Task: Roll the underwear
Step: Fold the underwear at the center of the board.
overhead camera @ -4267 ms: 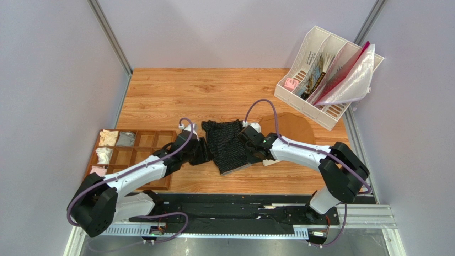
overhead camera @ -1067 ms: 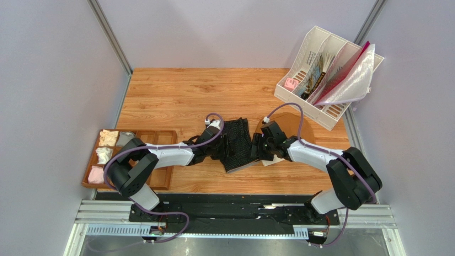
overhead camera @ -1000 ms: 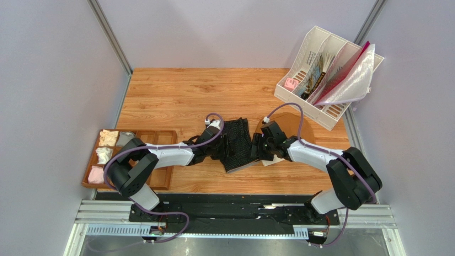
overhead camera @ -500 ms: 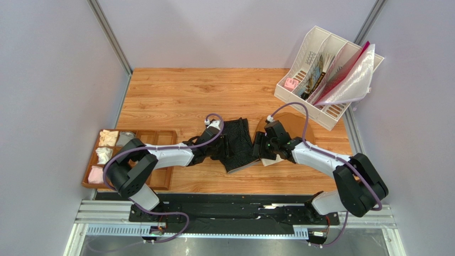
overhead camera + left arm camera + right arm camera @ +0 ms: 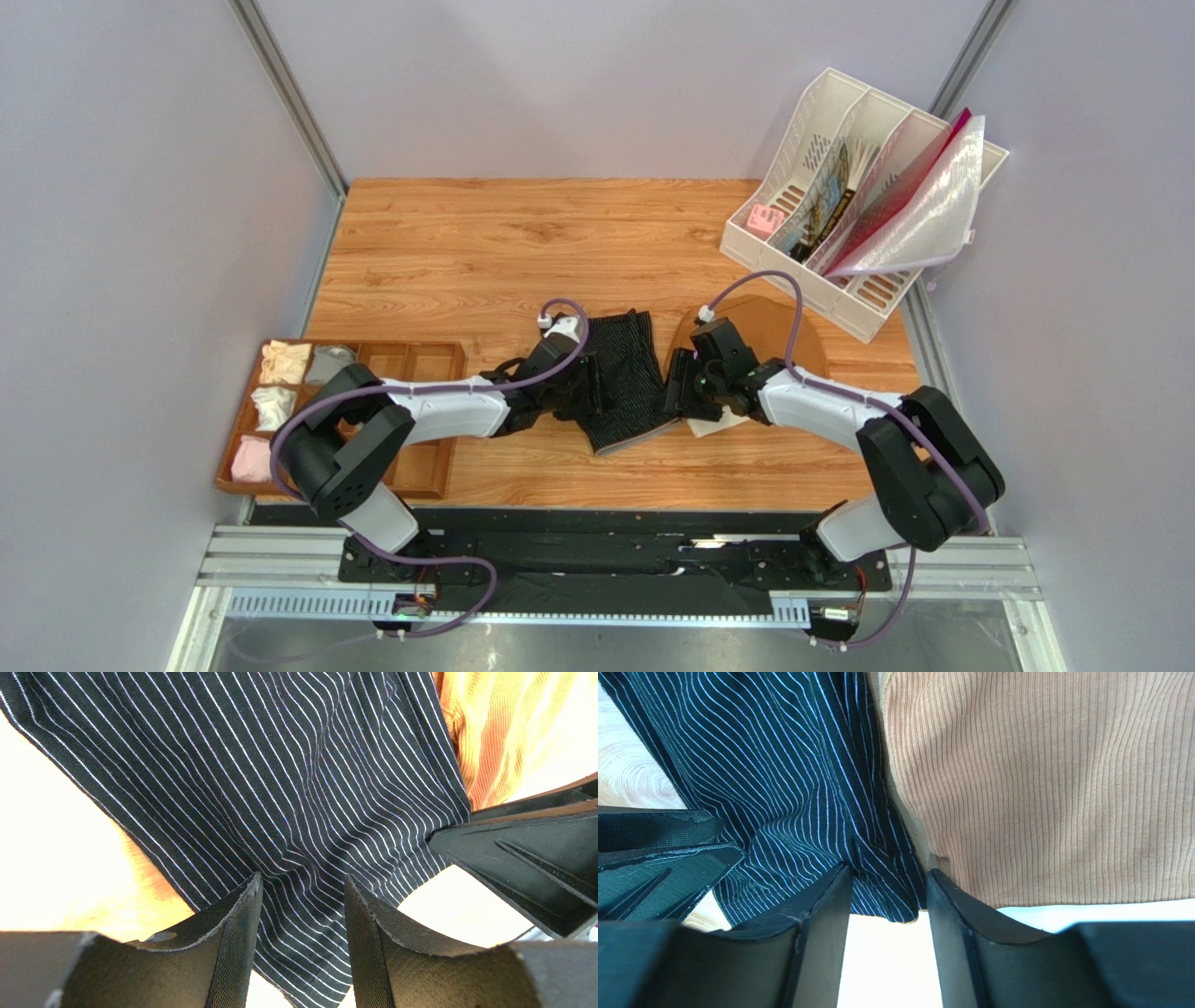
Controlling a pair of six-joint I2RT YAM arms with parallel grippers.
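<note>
the underwear [image 5: 627,381], black with fine pale stripes, lies as a narrow strip mid-table [image 5: 463,252], its pale waistband at the near end. its right edge touches the brown briefs [image 5: 765,329], which the right arm partly covers. the left gripper [image 5: 302,882] is part open over a fold of the underwear, with creases running into the gap. the right gripper [image 5: 885,871] straddles the bunched right hem, but i cannot tell if it pinches yet. a wooden tray [image 5: 407,346] with small cloth rolls sits at the left, partly behind the left arm. a white file rack [image 5: 828,133] stands far right. from above, the dark fingertips are lost against the dark fabric. both wrist views cut the garment off.
</note>
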